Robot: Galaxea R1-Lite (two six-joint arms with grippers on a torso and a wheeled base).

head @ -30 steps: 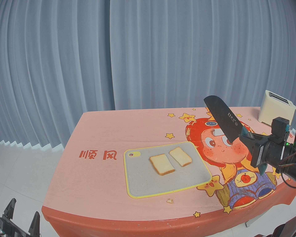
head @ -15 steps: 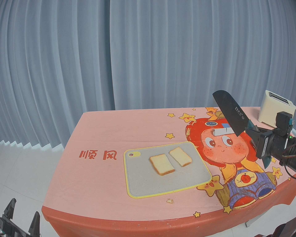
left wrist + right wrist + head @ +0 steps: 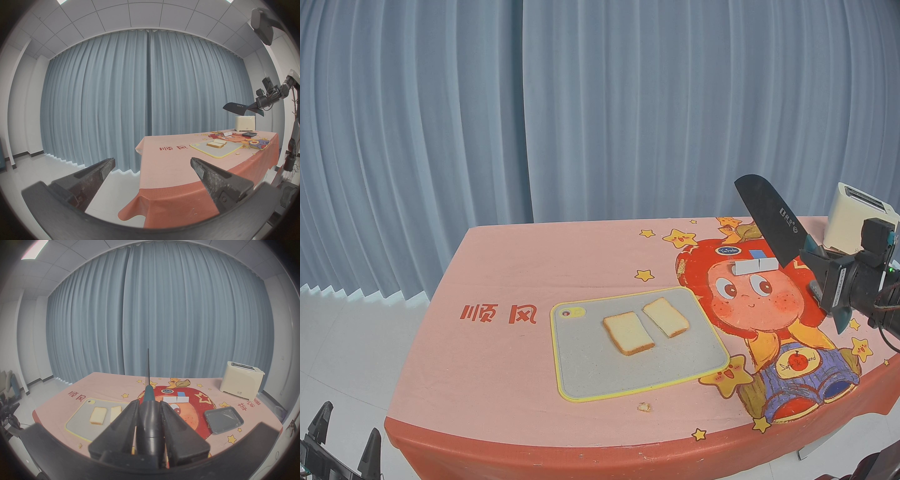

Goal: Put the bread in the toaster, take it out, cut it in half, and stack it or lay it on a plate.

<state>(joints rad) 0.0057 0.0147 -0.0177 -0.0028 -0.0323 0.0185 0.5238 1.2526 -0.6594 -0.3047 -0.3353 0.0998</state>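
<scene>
Knife (image 3: 772, 219) clamped between right fingers (image 3: 123, 427), blade up, clear of desk (image 3: 506, 275), probably for safe carrying. Bread (image 3: 628, 332), in two halves, on board (image 3: 581, 369) well left of and below those fingers, awaiting plate (image 3: 223, 419). Left fingers (image 3: 90, 181) apart, empty.

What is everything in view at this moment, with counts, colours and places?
bread halves: 2, tan, side by side on cutting board
cutting board: 1, grey, yellow rim, mid-table
knife: 1, black blade, raised over table's right side
toaster: 1, cream, far right corner
tray: 1, dark grey, nearer than toaster
small blocks: count unclear, white and blue, beyond board
crumb: 1, front edge
tablecloth: 1, pink
curtain: blue-grey, behind
right gripper: fingers shut on knife
left gripper: fingers open, off table's front left corner
</scene>
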